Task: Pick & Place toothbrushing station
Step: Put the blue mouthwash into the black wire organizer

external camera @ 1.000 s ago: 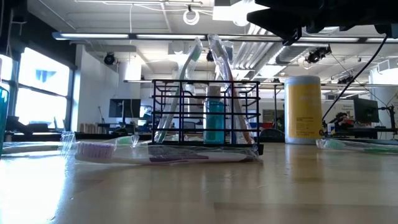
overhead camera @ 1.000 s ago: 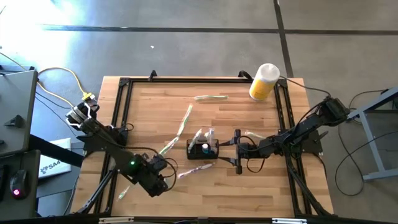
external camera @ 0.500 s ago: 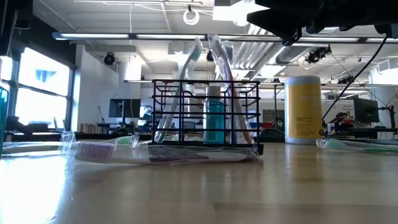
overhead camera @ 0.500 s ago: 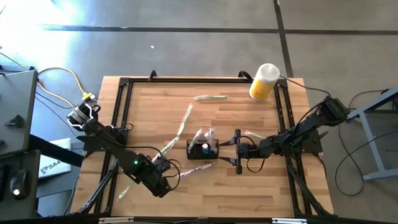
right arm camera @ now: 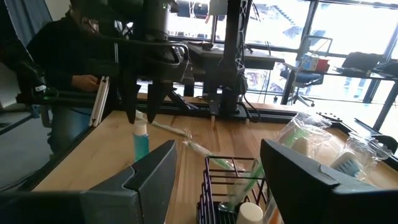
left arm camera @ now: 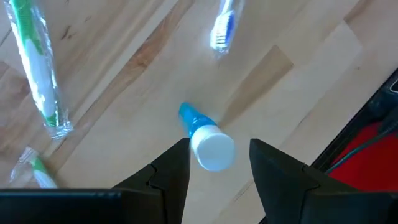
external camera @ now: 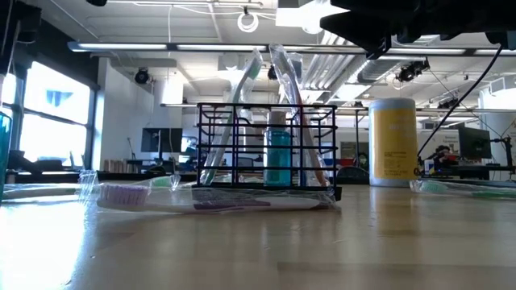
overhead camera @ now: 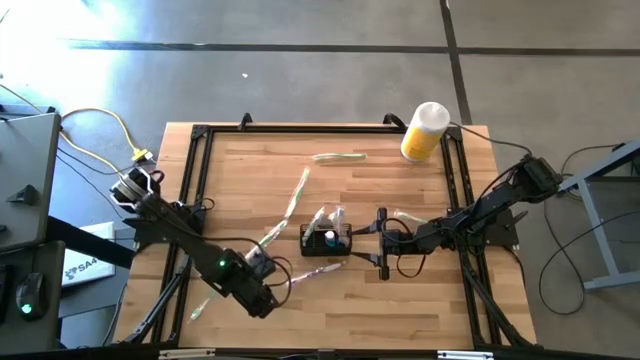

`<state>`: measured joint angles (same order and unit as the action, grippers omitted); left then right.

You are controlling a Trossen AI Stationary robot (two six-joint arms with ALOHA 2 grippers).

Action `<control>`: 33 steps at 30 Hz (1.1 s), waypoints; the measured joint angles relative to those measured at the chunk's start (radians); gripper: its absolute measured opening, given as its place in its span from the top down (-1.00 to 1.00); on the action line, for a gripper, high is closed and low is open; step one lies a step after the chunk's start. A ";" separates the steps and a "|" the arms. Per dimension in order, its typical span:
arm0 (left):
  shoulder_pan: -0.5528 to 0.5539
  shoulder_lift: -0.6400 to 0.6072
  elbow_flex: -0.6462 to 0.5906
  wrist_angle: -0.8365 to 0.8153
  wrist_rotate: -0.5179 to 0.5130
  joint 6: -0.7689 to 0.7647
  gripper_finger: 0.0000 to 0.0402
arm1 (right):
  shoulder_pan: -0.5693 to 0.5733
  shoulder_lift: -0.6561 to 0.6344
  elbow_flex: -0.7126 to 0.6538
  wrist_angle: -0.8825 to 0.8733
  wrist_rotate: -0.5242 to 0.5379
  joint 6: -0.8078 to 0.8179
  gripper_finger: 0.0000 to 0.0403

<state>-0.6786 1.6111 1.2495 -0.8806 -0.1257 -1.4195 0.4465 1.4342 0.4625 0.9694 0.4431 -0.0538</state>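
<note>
The black wire organiser [overhead camera: 327, 240] stands on its base at the table's middle, holding a blue bottle [external camera: 276, 157] and two wrapped toothbrushes [external camera: 251, 80] that lean on its rim. My right gripper [overhead camera: 381, 244] is open and level, just right of the organiser [right arm camera: 230, 180], touching nothing. My left gripper [overhead camera: 262, 268] points down, left of the organiser. It is open, with its fingers on either side of a second small blue bottle with a white cap [left arm camera: 210, 146], which stands upright on the table [right arm camera: 141, 140].
Several wrapped toothbrushes lie loose on the wood [overhead camera: 340, 157] [overhead camera: 295, 200] [overhead camera: 315, 272] [overhead camera: 405, 215]. A yellow bottle with a white cap [overhead camera: 425, 130] stands at the far right corner. Black frame rails [overhead camera: 195, 170] run along the table's sides. A person [right arm camera: 56, 56] sits beyond the near edge.
My left arm has shifted a little. The organiser and my right gripper have kept still.
</note>
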 joint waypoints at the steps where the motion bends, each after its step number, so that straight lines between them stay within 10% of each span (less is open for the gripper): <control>1: 0.000 0.004 0.000 0.003 0.001 0.000 0.20 | 0.000 0.000 0.000 0.000 0.000 0.000 -0.12; 20: 0.034 0.085 0.000 -0.011 0.074 0.009 0.20 | 0.000 0.000 0.000 -0.002 0.000 0.000 -0.12; 33: 0.038 0.108 0.001 0.008 0.111 0.055 0.56 | 0.000 0.000 0.000 -0.008 0.003 0.000 -0.12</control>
<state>-0.6407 1.7187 1.2507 -0.8726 -0.0143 -1.3647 0.4467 1.4345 0.4629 0.9615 0.4461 -0.0536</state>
